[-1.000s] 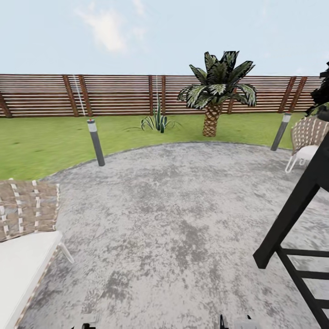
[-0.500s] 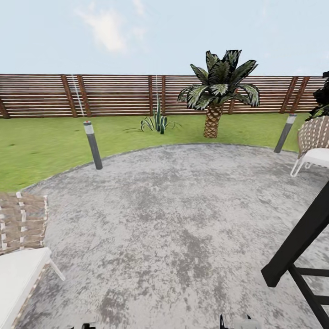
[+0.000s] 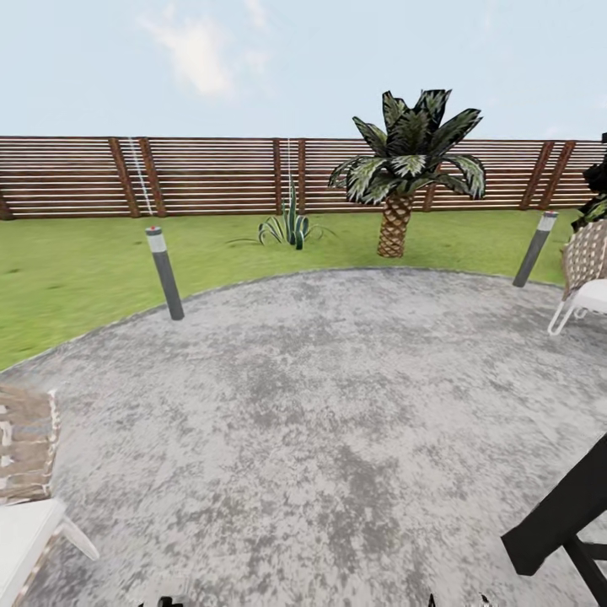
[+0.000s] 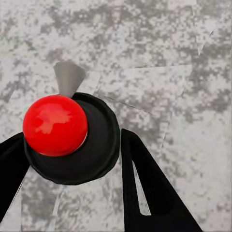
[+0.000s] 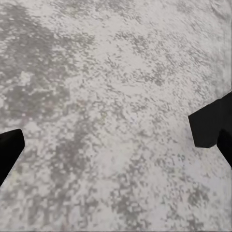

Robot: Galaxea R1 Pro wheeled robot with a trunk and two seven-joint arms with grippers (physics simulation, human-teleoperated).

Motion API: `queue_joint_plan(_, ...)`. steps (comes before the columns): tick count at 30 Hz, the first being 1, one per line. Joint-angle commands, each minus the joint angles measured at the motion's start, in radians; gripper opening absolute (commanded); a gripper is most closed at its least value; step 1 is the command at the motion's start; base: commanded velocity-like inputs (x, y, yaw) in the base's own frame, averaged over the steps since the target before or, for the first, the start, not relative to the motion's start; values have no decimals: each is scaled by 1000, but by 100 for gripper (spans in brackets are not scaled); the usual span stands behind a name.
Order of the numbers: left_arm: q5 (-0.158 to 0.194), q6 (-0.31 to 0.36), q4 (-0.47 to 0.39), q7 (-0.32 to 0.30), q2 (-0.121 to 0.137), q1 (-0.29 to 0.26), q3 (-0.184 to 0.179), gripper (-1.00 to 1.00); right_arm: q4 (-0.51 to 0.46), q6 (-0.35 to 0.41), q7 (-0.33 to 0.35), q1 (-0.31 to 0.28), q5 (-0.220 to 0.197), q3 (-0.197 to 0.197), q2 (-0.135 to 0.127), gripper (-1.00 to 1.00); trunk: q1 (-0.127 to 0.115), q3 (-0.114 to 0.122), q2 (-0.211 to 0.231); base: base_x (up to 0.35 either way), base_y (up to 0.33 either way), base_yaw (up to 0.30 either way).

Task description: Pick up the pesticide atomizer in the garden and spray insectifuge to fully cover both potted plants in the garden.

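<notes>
In the left wrist view my left gripper is shut on the pesticide atomizer, seen end-on as a round dark body with a glossy red knob and a pale spout, one black finger on each side of it. The right gripper hangs open over bare paving with nothing between its fingertips. The garden lies ahead in the head view: a round mottled grey patio, lawn and a brown slatted fence. The potted plants are out of view.
A grey bollard lamp stands at the patio's left rim and another at the right. A palm and a striped clump grow beyond. Wicker seats sit at left and right. A black frame juts in at lower right.
The whole head view has shifted as the robot rolls forward: the left seat and the black frame slide off toward the bottom corners, and the bollards drift outward.
</notes>
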Motion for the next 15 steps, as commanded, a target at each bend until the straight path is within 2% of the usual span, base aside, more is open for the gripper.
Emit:
queue_joint_plan(1, 11, -3, 1, -4, 0, -1, -6, -100, 0, -2, -7, 0, 11, -4, 4, 100, 0, -1, 0, 325, 0, 0)
queue_joint_plan(5, 11, -3, 1, -4, 0, -1, -6, -100, 0, -3, -7, 1, 9, -4, 9, 100, 0, -1, 0, 325, 0, 0)
queue_joint_plan(10, 11, -3, 1, -2, 0, -1, -6, -100, 2, -3, -6, 1, 16, 0, -2, 100, 0, -1, 0, 325, 0, 0)
queue_joint_plan(15, 11, -3, 1, -2, 0, -1, -6, -100, 4, -3, -6, 1, 15, 1, 5, 100, 0, -1, 0, 325, 0, 0)
